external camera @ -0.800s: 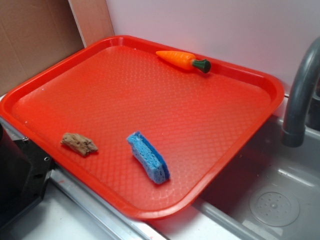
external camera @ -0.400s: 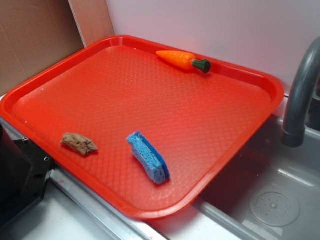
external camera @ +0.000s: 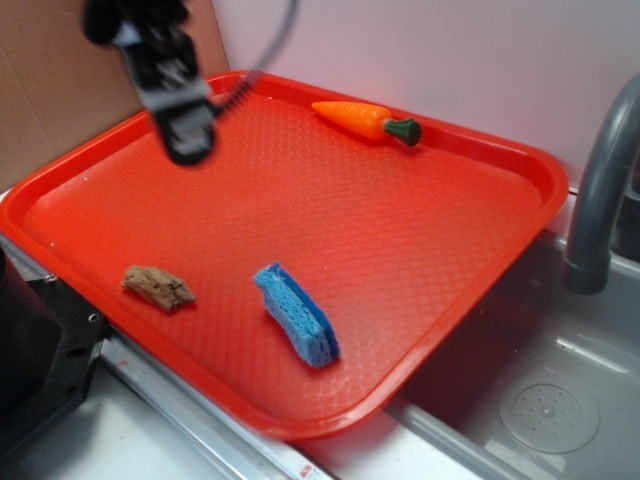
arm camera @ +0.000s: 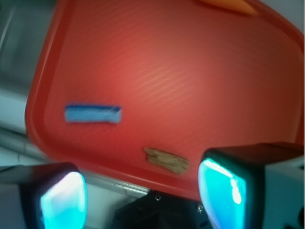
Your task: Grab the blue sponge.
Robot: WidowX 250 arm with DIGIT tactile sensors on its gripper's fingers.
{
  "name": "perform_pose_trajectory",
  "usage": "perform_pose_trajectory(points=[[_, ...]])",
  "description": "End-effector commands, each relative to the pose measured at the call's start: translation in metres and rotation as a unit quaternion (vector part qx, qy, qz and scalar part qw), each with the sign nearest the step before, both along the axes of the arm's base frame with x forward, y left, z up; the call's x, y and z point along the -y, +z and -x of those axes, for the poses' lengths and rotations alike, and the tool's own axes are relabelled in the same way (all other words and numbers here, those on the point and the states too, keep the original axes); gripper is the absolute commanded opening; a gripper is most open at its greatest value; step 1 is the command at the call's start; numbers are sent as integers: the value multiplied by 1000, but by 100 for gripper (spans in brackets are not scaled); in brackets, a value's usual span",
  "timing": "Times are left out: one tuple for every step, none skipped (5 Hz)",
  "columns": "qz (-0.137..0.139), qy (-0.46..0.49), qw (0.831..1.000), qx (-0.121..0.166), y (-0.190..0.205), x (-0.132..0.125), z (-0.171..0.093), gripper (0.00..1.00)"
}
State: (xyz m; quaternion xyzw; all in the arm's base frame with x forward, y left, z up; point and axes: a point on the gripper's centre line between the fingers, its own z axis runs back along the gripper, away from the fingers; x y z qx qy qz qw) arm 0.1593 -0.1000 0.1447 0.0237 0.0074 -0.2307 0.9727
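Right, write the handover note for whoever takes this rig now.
Gripper: open, empty, in the air over the tray's far left part.
Blue sponge: lying near the tray's front edge, untouched. The brown chunk is to its left, apart from it; the toy carrot is at the far rim.
Done: nothing grasped.
Left: bring the gripper over the sponge, lower, close on it and lift.

Sponge [external camera: 296, 314] on tray [external camera: 470, 290] front; chunk [external camera: 158, 287] left, carrot [external camera: 366, 121] at back.

We saw open tray [external camera: 420, 250] floor around the blue sponge [external camera: 297, 314]; the brown chunk [external camera: 158, 287] lay near, the carrot [external camera: 366, 120] well apart.
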Motion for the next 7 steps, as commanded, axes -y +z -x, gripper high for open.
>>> perform_pose_trajectory(points=[[12, -251, 967, 31, -22, 30, 13, 100], [35, -369, 929, 15, -32, 23, 4, 100], [28, -481, 876, -3, -46, 8, -1, 100], [23, -587, 809, -10, -59, 5, -3, 100], [23, -647, 762, -8, -74, 12, 1, 100], [25, -661, 750, -13, -98, 20, 5, 100], [28, -663, 747, -32, -124, 31, 5, 100]])
